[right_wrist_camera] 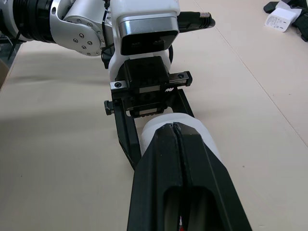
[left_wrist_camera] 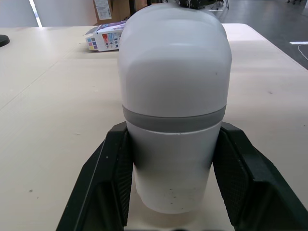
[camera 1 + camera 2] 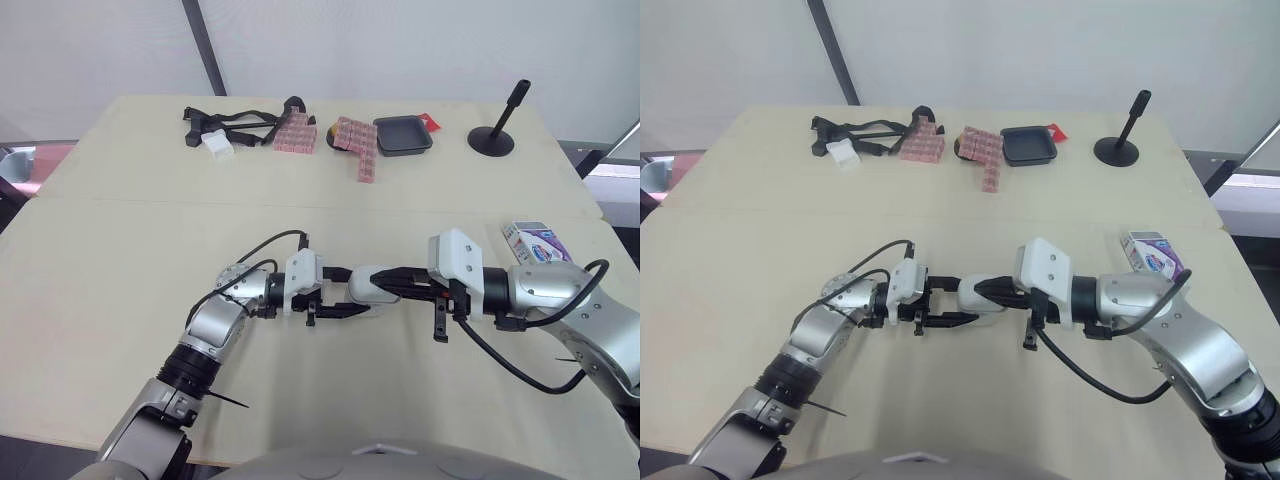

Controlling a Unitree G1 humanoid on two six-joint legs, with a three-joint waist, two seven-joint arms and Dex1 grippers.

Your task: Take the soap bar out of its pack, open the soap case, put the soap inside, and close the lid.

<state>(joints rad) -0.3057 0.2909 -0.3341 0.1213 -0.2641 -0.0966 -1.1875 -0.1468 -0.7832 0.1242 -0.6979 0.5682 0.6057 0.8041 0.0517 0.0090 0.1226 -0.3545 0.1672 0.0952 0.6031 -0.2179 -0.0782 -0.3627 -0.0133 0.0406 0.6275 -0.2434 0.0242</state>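
- Near centre of the table (image 3: 120, 300), soap case (image 3: 372, 284) sits clamped between left gripper (image 3: 348, 293) fingers.
- Right gripper (image 3: 397, 285) fingers pressed together at case's right end.
- Soap pack (image 3: 535, 242) lies right of both, apart.

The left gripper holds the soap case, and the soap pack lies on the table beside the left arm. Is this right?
Not fully. The left gripper does hold the soap case, but the soap pack lies on the table beside the right arm, not the left. The left eye view shows this.
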